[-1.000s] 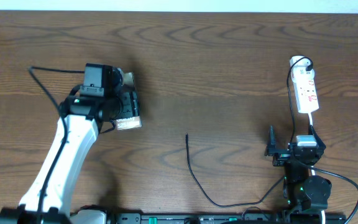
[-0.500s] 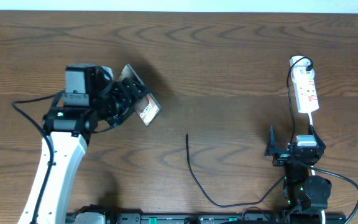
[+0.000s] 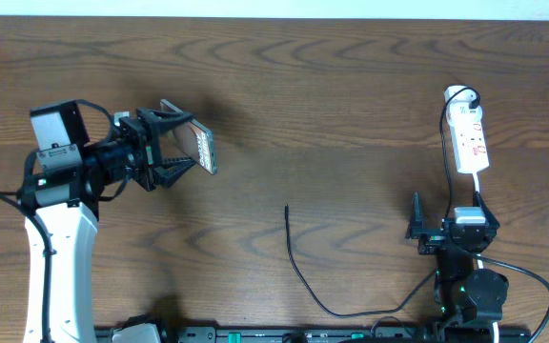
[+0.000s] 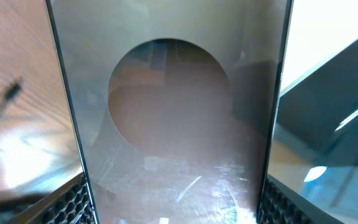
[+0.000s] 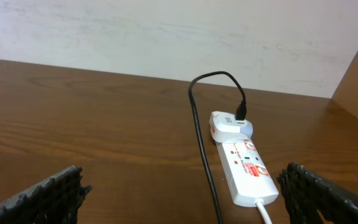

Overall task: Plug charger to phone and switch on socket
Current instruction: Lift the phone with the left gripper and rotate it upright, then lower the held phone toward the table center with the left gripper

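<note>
Gripping the phone (image 3: 201,150) across its width, the left hand (image 3: 177,145) holds it raised and tipped up on edge over the left part of the tabletop (image 3: 332,86), so the overhead view shows one broad face at a slant. In the left wrist view the phone (image 4: 173,124) fills the space between the 2 fingers (image 4: 73,200), its glossy dark face showing a round reflection; the jaws stand fairly wide, closed only as far as the slab allows. The charger (image 3: 288,229) lies loose on the wood near the middle, well apart from the phone: its straight black tip points toward the far edge, and the thin cable runs back toward the near edge, then curves right toward the right arm's base. The socket (image 3: 470,138) lies at the far right, lengthwise. In the right wrist view a white adapter (image 5: 229,126) sits in its far end with a black lead looping up from it, and a white cord (image 5: 263,211) leaves the near end. The right hand (image 5: 182,186) sits just short of the socket (image 5: 244,165), facing it, spread fully wide with nothing in its grasp.
</note>
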Robot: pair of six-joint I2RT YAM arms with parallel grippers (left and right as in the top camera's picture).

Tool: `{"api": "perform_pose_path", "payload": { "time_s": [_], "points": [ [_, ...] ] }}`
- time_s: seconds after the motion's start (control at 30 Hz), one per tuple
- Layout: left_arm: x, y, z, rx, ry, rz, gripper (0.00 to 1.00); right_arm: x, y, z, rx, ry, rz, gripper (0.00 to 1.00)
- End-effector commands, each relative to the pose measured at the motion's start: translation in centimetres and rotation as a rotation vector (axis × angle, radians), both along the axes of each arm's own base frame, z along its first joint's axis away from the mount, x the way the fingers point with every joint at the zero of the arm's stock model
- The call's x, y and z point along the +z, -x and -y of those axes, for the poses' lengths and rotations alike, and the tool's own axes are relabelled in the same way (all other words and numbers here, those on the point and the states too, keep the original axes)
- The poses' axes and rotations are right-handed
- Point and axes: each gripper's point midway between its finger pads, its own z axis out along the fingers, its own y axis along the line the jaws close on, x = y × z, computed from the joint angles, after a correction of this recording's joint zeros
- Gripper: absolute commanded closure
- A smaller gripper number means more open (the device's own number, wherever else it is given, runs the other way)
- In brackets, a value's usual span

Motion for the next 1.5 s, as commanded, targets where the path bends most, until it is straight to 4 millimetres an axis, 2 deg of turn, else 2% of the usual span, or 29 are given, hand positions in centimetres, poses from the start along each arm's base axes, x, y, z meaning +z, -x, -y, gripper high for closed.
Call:
{"api": "perform_pose_path", "payload": {
  "time_s": [0.0,1.13,1.27,1.47],
  "points": [
    [2.8,0.5,0.4,0.033,0.161,-0.096,0.92,-0.2,0.0,-0.2,0.01,-0.007,-0.006,0.01],
    [2.7,0.5,0.3,0.034,0.159,-0.097,0.93,-0.2,0.0,-0.2,0.01,-0.007,-0.006,0.01],
    [1.9,-0.1,-0.4,0.073,0.093,-0.08,0.92,-0.2,0.0,-0.2,0.01,-0.007,-0.006,0.01],
    [-0.7,-0.3,-1.9,0.152,-0.037,-0.116,0.92,-0.2,0.0,-0.2,0.01,-0.007,-0.006,0.01]
  ]
}}
